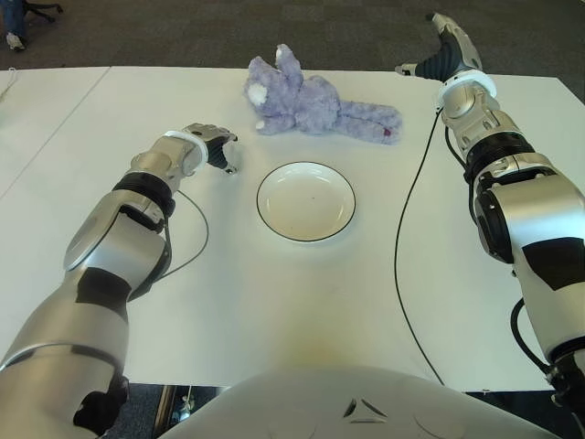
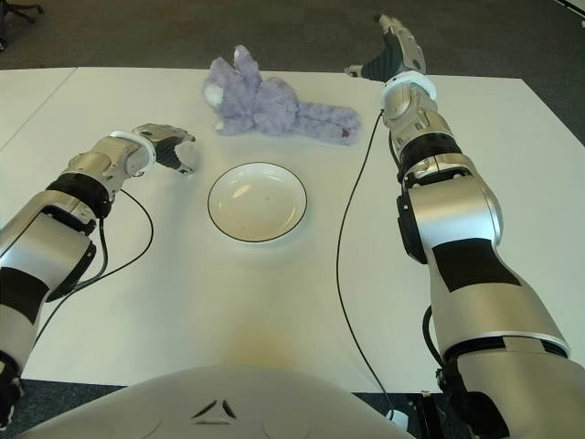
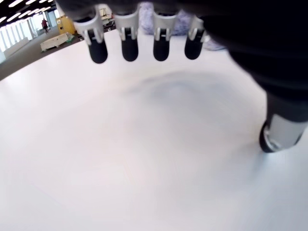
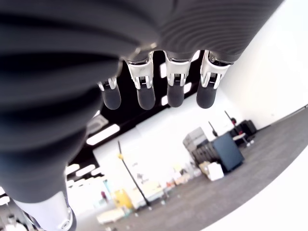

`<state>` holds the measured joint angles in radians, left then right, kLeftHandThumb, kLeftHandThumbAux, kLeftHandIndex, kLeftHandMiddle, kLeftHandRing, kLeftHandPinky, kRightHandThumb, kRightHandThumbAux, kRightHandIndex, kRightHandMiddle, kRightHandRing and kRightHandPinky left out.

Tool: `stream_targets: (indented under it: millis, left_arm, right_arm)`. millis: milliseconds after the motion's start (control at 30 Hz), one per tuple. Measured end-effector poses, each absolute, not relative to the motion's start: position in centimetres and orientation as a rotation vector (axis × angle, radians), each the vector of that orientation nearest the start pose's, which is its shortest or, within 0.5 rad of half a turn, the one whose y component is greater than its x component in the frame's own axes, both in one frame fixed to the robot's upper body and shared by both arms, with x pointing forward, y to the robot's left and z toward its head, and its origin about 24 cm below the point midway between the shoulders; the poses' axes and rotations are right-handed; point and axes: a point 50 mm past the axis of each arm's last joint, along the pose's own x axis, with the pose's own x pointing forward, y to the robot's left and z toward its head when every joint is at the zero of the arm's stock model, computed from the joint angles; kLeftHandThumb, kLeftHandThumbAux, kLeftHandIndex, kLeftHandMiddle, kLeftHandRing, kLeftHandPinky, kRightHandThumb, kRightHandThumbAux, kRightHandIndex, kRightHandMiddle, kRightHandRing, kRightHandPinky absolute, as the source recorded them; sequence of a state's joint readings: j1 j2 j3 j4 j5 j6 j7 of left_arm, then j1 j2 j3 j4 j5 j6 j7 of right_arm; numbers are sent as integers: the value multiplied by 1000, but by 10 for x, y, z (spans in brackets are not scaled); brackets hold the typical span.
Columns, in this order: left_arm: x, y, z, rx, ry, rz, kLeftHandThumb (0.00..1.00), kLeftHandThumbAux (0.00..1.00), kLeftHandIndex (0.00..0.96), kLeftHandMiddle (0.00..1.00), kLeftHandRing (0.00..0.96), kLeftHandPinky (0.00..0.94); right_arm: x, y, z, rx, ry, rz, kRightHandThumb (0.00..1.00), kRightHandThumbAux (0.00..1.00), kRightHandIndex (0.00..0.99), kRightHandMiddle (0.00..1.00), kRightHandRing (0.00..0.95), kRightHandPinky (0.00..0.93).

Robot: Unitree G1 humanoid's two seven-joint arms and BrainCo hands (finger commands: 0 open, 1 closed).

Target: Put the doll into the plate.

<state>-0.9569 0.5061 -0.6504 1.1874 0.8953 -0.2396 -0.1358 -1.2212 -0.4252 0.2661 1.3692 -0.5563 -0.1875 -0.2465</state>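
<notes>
The doll point(image 1: 311, 102) lies on the worktop point(image 1: 274, 302) at 12 o'clock from the empty plate point(image 1: 305, 201), ungrasped, with the right hand point(image 1: 437, 55) raised at 2, released, probably approaching, and the left hand point(image 1: 218, 146) released at 9.

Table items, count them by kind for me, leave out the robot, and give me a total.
Doll: 1, purple plush, lying on its side beyond the plate.
Plate: 1, white with a dark rim, nothing in it.
Total: 2
</notes>
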Motion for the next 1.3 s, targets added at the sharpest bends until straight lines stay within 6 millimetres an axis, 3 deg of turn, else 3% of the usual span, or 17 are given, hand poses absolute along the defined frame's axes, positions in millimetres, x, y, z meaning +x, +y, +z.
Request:
stream_targets:
  millis: [133, 467, 633, 967, 1300]
  left_arm:
    - [384, 206, 77, 1776, 220, -541, 113, 537, 0, 16, 15, 0]
    - [381, 204, 72, 1735, 182, -541, 92, 543, 0, 24, 21, 0]
    - [380, 203, 72, 1727, 156, -544, 75, 556, 0, 25, 20, 0]
    - [378, 194, 68, 1677, 95, -550, 51, 573, 0, 36, 29, 0]
    - [376, 185, 61, 1609, 74, -556, 15, 602, 0, 29, 18, 0]
  right_arm:
    - [420, -206, 177, -1262, -78, -82, 204, 705, 33, 29, 11, 6]
    - [407, -220, 128, -1478, 90, 51, 212, 661, 0, 0, 0, 0]
    - [405, -216, 118, -1536, 124, 94, 240, 626, 0, 0, 0, 0]
    - [403, -175, 94, -1509, 104, 201, 269, 628, 0, 0, 0, 0]
    - [397, -173, 79, -1412, 138, 201, 247, 649, 0, 0, 0, 1]
